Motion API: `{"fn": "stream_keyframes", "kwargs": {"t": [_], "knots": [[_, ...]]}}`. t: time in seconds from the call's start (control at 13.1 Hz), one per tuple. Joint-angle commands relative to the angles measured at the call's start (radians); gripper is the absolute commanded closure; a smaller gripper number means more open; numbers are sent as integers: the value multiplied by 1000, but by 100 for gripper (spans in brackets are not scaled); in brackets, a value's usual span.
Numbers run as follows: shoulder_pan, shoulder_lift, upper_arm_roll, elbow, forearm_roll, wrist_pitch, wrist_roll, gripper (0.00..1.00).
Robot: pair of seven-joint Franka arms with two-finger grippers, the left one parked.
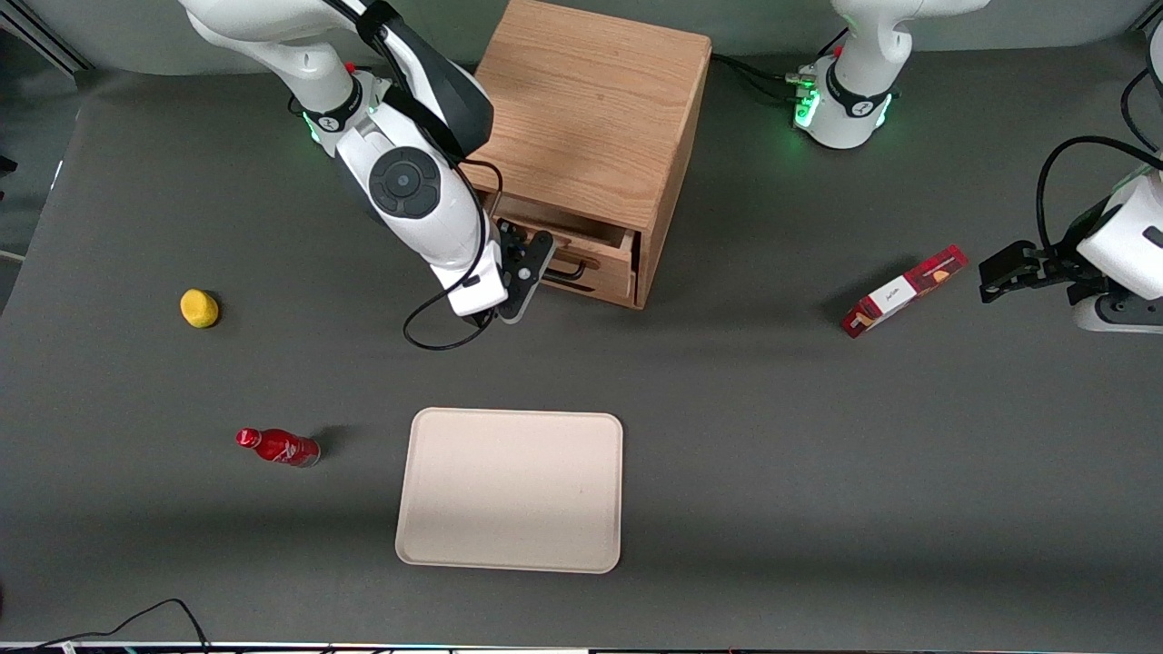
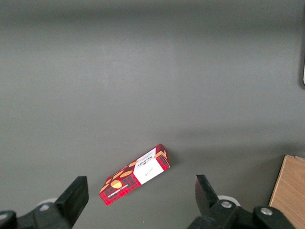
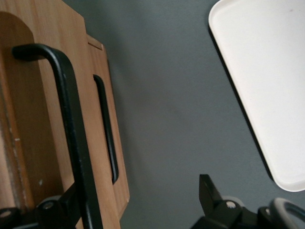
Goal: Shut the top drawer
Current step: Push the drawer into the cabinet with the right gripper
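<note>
The top drawer [image 1: 581, 247] of the oak cabinet [image 1: 595, 118] stands partly pulled out, its shallow box showing under the cabinet's top and its front facing the front camera. The right arm's gripper [image 1: 520, 292] hangs directly in front of that drawer front, at the end of it nearest the working arm's base, with the black wire handle [image 1: 568, 270] running from the gripper along the drawer front toward the parked arm's end of the table.

In the right wrist view the handle [image 3: 71, 138] appears as a long black bar close before the camera, passing by one finger [image 3: 59, 205]; the other finger [image 3: 209, 193] stands well apart from it over bare table, so the fingers are spread wide and grip nothing. Whether the near finger touches the bar cannot be told. The lower drawer's similar handle [image 3: 106, 129] lies just past it in that view, on a front set farther back into the cabinet.

The relation that matters: the drawer's front lies between the gripper and the cabinet body, and the drawer slides along the line from the front camera into the cabinet. The handle's long axis runs across that line. The closing move therefore looks like a straight push away from the front camera, toward the cabinet, with the fingers or palm against the wooden front.

Nearer the front camera than the cabinet lies a cream tray [image 1: 511, 490], with a red bottle [image 1: 278, 447] and a yellow lemon [image 1: 199, 308] toward the working arm's end, and a red box [image 1: 901, 292] toward the parked arm's.
</note>
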State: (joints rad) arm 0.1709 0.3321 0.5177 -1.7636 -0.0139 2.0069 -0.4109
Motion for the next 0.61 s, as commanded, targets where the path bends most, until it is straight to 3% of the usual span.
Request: {"fn": "stream_keyframes", "kwargs": {"t": [0.0,0.53], "knots": [[-2,-44,25,-51,28,18,43,0],[-2,-62,42,-66,31,16,63,0]]}}
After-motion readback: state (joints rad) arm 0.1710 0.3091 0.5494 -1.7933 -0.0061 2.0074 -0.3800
